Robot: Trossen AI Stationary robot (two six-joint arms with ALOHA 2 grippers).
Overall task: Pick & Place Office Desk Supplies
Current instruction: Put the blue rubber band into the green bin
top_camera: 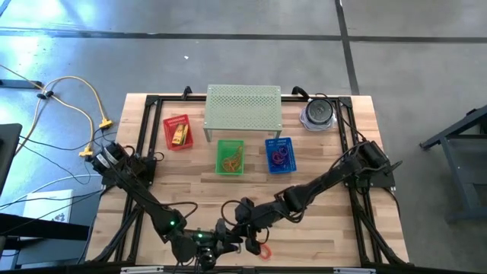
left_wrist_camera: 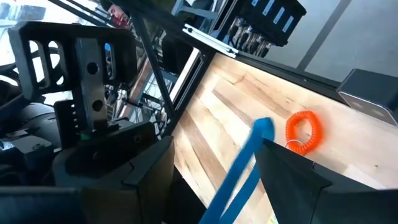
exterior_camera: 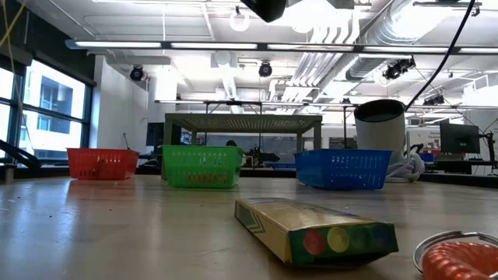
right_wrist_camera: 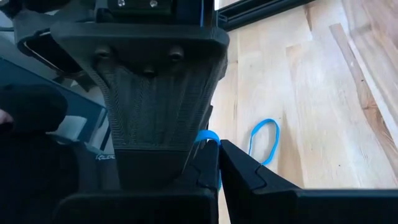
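Note:
Both arms meet over the table's near edge. My right gripper is shut on a blue loop. My left gripper stands open right beside it, and a blue band runs taut along the inner side of one of its fingers. An orange coiled loop lies flat on the wood near both grippers. Yellow-orange packets sit in the red basket. Orange loops lie in the green basket, blue and red ones in the blue basket. My right gripper pinches the blue loop between its two fingers at one end of it. The rest of the loop shows past the fingertips over the wood; whether it rests there I cannot tell. My left gripper has the blue band beside one finger; whether they touch I cannot tell.
A pale green perforated shelf stands at the far edge, with a round spool to its right. A flat box with coloured dots lies near the low camera. A black frame runs around the table.

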